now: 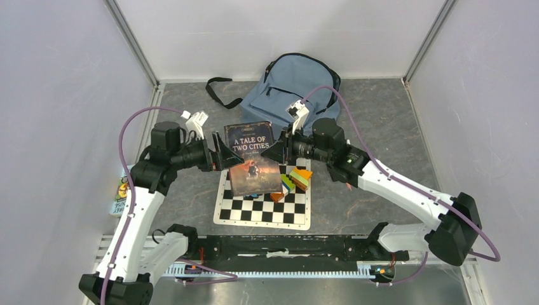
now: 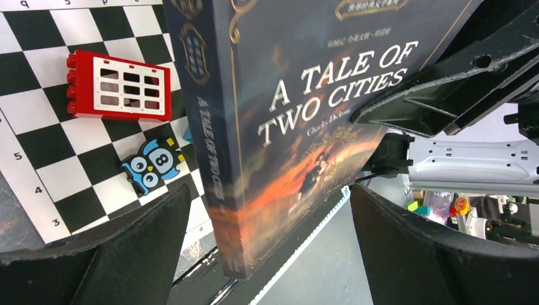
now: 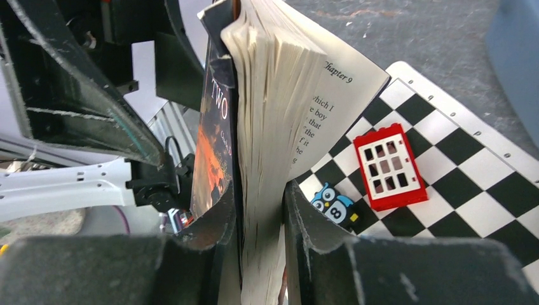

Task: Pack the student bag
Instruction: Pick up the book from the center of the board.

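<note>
The student bag (image 1: 299,86) lies at the far side of the table (image 1: 394,133), near the back wall, with its front pocket facing up. One black strap (image 1: 219,89) reaches out to the left on the table. I cannot tell if its zipper is open.

In front of the bag, the book (image 1: 254,159) "A Tale of Two Cities" is held in the air above the chessboard (image 1: 267,208), between the two arms. The right hand (image 1: 279,150) pinches it: in the right wrist view its two fingers (image 3: 305,222) press the cover and the pages from both sides, and the loose pages fan open at "Chapter 9". The left hand (image 1: 224,154) is spread wide. In the left wrist view the spine of the book (image 2: 216,159) stands between its fingers (image 2: 140,235), and I see a gap on each side, so it does not grip.

On the chessboard, under the book, lie a red window brick (image 2: 121,86) and a small blue owl piece (image 2: 152,165) with the number 8, close to each other. Some coloured blocks (image 1: 300,178) are stacked at the right edge of the board, just beside the book.
</note>
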`<state>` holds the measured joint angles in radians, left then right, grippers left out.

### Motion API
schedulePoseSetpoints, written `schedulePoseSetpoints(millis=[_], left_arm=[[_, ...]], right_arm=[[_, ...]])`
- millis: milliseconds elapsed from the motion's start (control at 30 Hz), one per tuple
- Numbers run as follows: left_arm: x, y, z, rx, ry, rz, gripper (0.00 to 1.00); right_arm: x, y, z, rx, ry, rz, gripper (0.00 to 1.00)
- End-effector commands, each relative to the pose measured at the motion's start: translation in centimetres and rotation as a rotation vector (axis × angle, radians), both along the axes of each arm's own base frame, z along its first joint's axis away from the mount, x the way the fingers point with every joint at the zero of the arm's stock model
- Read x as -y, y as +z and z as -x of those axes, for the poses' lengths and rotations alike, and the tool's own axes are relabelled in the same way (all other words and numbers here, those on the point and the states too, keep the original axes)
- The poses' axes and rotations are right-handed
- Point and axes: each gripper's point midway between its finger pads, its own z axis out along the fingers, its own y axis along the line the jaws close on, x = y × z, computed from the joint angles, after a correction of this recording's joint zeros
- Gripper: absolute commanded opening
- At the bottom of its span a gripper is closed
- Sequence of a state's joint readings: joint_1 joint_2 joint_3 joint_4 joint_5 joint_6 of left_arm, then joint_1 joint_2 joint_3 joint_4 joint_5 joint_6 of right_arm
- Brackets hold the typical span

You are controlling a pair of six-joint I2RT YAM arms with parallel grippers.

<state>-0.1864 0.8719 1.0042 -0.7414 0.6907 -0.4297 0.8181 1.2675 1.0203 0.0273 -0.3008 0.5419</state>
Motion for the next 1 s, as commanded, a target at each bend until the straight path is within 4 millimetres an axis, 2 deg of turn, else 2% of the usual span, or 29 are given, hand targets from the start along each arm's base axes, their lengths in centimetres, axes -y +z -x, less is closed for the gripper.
schedulePoseSetpoints(millis=[0,167,267,333,433,533,567,600,633,667,733,800,833,967], left_arm=[[0.6,0.7,-0.2,0.045,-0.019,0.042,1.00],[-0.1,-1.1,-0.4,0.000,0.019,-0.022,1.00],[0.9,0.1,0.3,-0.013,-0.015,0.057,0.96],[1.8,1.6,0.5,-0.006,-0.031,0.154,0.83],[2.5,3.1,0.6,0.018,-0.046,0.223,0.60],[2.8,3.8,1.2,0.024,-0.078,0.258,0.31],[2.9,4.0,1.4,0.027,-0.084,0.266,0.22],[2.9,4.1,1.7,0.034,-0.091,0.271,0.13],[2.9,4.3,2.0,0.043,-0.094,0.276,0.07],[2.8,4.6,2.2,0.055,-0.095,0.283,0.02],[2.9,5.5,2.8,0.086,-0.102,0.314,0.02],[3.0,6.8,3.3,0.119,-0.108,0.367,0.02],[3.1,7.5,3.5,0.144,-0.114,0.394,0.02],[3.2,9.5,4.3,0.202,-0.136,0.459,0.02]], right_arm=[[-0.1,8.4,2.2,0.133,0.083,-0.242,0.00],[0.1,9.6,3.0,0.138,0.108,-0.272,0.00],[0.0,11.1,3.3,0.164,0.128,-0.302,0.00],[-0.2,11.8,3.7,0.178,0.143,-0.319,0.00],[-0.7,11.2,3.5,0.164,0.147,-0.312,0.00],[-1.2,10.2,3.3,0.140,0.154,-0.292,0.00],[-1.3,9.8,3.2,0.132,0.150,-0.283,0.07],[-1.2,9.4,3.0,0.129,0.143,-0.272,0.18],[-1.1,9.0,2.9,0.125,0.133,-0.260,0.33],[-0.9,8.4,2.7,0.118,0.115,-0.246,0.42],[-0.6,7.1,2.6,0.112,0.094,-0.226,0.69],[-0.3,5.7,2.6,0.096,0.089,-0.206,0.89],[-0.3,4.9,2.7,0.084,0.094,-0.195,0.96],[-0.5,3.0,3.9,0.039,0.156,-0.187,0.98]])
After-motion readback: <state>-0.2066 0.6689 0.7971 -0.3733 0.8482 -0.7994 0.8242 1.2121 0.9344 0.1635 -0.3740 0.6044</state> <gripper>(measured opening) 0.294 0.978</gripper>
